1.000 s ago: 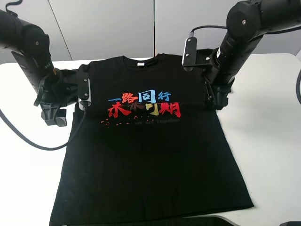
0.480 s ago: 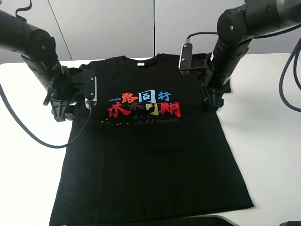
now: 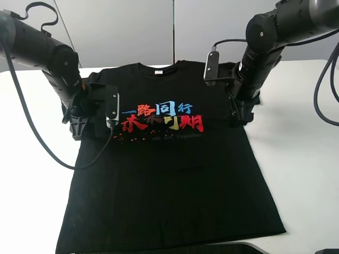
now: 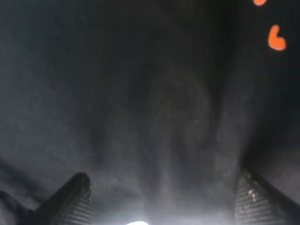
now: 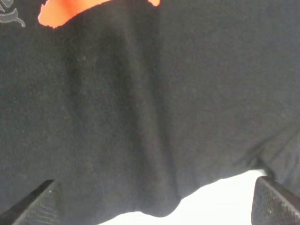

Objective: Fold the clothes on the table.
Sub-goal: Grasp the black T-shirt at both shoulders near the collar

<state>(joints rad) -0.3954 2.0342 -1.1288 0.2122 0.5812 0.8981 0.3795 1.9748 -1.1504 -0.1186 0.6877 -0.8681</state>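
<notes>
The black T-shirt (image 3: pixel 169 174) lies flat and face up on the white table (image 3: pixel 302 159), collar at the far side, with its red, blue and yellow print (image 3: pixel 161 117) on the chest. My left gripper (image 3: pixel 79 126) is down at the shirt's left sleeve and armpit. In the left wrist view it (image 4: pixel 164 206) is open, fingertips (image 4: pixel 75 201) wide apart over black cloth (image 4: pixel 154 108). My right gripper (image 3: pixel 238 114) is down at the shirt's right armpit. In the right wrist view it (image 5: pixel 157 206) is open over the cloth's edge (image 5: pixel 140 117), with white table (image 5: pixel 225 199) showing.
Bare white tabletop (image 3: pixel 32 190) lies left and right of the shirt. The shirt's hem (image 3: pixel 169 241) reaches close to the table's near edge. Black cables (image 3: pixel 37 143) hang from both arms over the table. A grey wall (image 3: pixel 122 32) stands behind.
My left arm has moved right, from beside the sleeve onto the shirt's left side. My right arm has barely moved and stays at the right armpit.
</notes>
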